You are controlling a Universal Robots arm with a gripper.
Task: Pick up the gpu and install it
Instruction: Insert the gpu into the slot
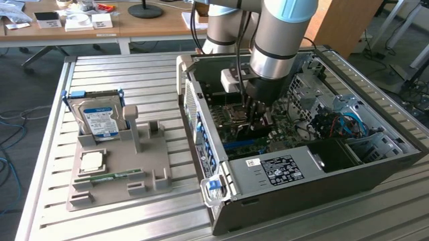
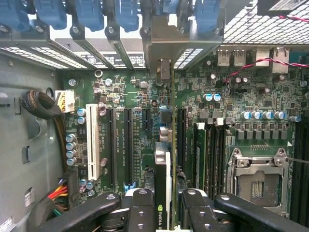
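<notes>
My gripper (image 1: 258, 114) reaches down into the open computer case (image 1: 375, 165) and is shut on the gpu (image 1: 255, 131), a dark card hanging just over the motherboard. The wrist view has the gpu (image 2: 163, 159) edge-on between my two black fingers (image 2: 141, 212), its thin green board running toward the silver end bracket (image 2: 164, 70) by the rear slot openings. The card stands upright over the motherboard (image 2: 145, 101), beside the long black expansion slots (image 2: 120, 145). Whether its lower edge touches a slot is hidden.
A grey holder tray (image 1: 120, 165) to the exterior view's left of the case carries a silver hard drive (image 1: 100, 118), a narrow green memory stick (image 1: 110, 176) and a square chip (image 1: 92, 160). Inside the case are the power supply (image 1: 282, 170), drive cages and cables (image 1: 335, 123), and a processor socket (image 2: 256, 179).
</notes>
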